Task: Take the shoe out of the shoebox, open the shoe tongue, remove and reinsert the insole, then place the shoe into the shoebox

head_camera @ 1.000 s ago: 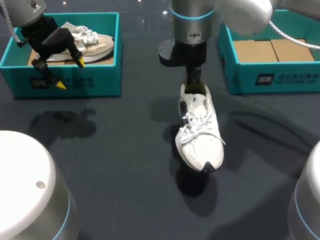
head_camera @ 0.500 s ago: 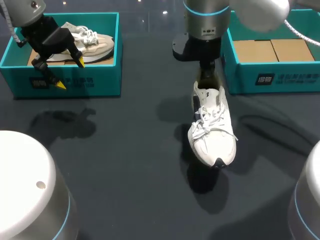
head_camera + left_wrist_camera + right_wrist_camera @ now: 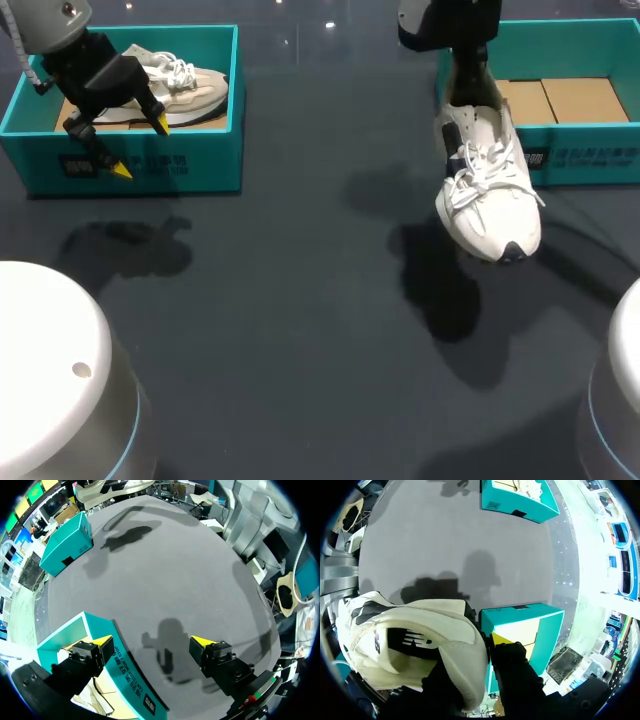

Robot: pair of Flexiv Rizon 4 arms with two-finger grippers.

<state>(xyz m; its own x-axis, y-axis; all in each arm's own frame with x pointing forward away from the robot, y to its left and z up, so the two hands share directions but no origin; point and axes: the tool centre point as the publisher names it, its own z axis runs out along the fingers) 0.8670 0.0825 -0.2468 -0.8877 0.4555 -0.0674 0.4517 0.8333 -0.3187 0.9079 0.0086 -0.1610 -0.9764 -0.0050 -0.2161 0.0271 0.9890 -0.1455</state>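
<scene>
Dark shadowed table (image 3: 280, 330) (shoe (image 3: 490, 195) above)

The white shoe (image 3: 487, 185), laced and with dark side marks, hangs heel-up and toe-down above the tabletop (image 3: 300, 300), in front of the open teal shoebox (image 3: 590, 160).

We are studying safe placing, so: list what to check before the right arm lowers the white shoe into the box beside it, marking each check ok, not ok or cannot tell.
1. Grip: the right end effector holds the shoe by its heel: ok.
2. Shoe fully over the right box: not ok; the toe hangs out past the front wall.
3. Box free inside: ok where visible; only its cardboard floor shows.
4. Path clear of the left end effector: ok; it is open, over the left box.
5. Insole seated: cannot tell.
</scene>
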